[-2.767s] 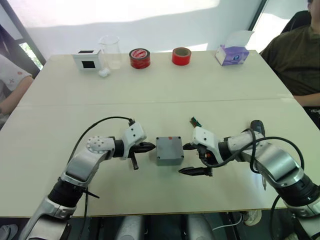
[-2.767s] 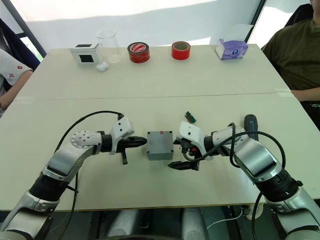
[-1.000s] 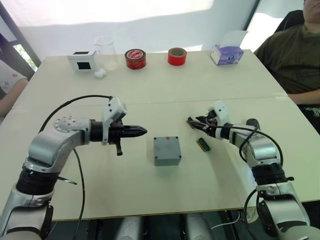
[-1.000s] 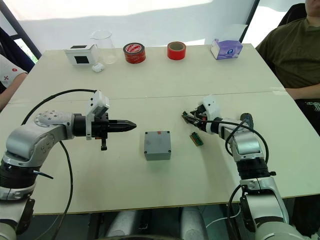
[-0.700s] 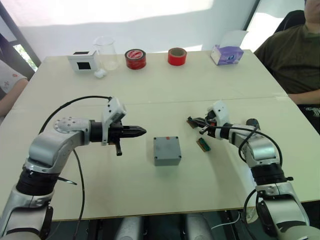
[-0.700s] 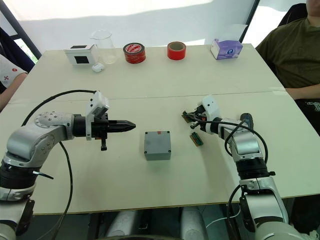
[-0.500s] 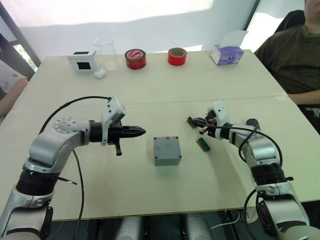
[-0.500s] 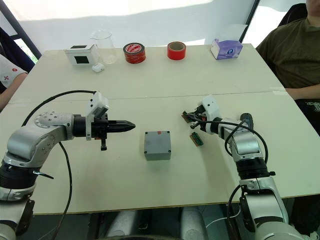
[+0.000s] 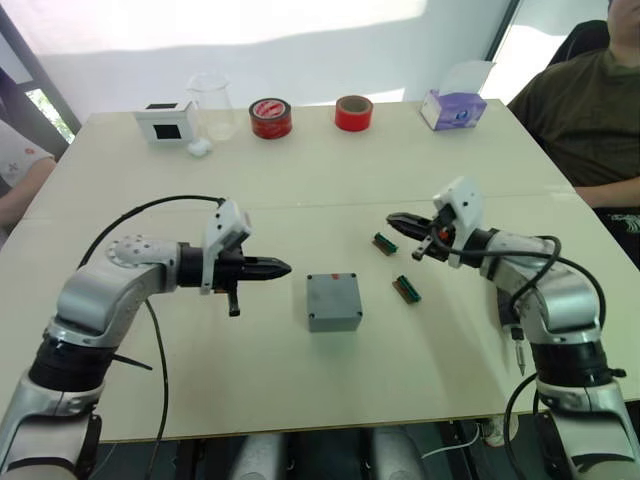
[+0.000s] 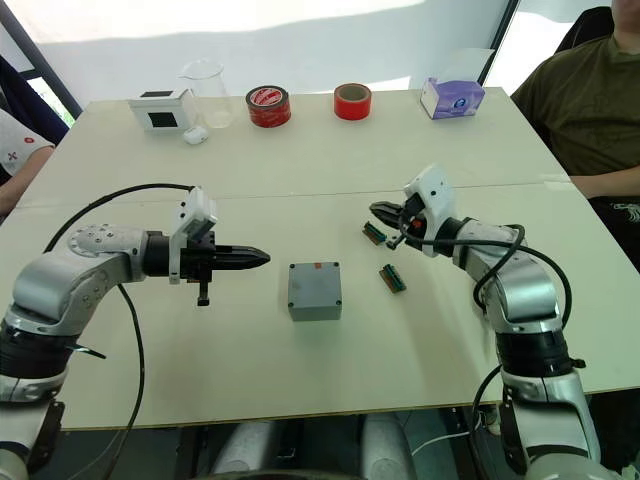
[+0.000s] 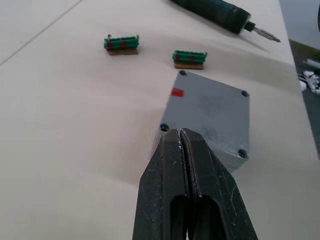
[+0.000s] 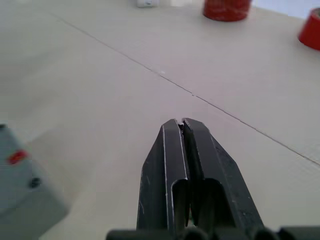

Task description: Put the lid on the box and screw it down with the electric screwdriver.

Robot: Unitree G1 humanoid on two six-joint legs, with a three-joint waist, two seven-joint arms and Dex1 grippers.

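The grey box (image 9: 333,301) lies mid-table with a flat closed face up; the left wrist view shows a screw hole at each corner and a small red mark on that face (image 11: 210,115). I cannot tell whether that face is the lid. My left gripper (image 9: 283,267) hovers shut and empty just left of the box, pointing at it. To the box's right, my right gripper (image 9: 392,220) hangs shut and empty above the table. The electric screwdriver (image 11: 212,7) lies on the table beyond the box, in the left wrist view.
Two small green connectors (image 9: 384,243) (image 9: 407,288) lie right of the box. Along the far edge stand a white box with a black screen (image 9: 162,122), a glass beaker (image 9: 212,105), two red tape rolls (image 9: 271,117) and a tissue box (image 9: 453,108). People sit at both table sides.
My right gripper has shut and risen off the table, away from the green connector it was beside. The left arm has risen too.
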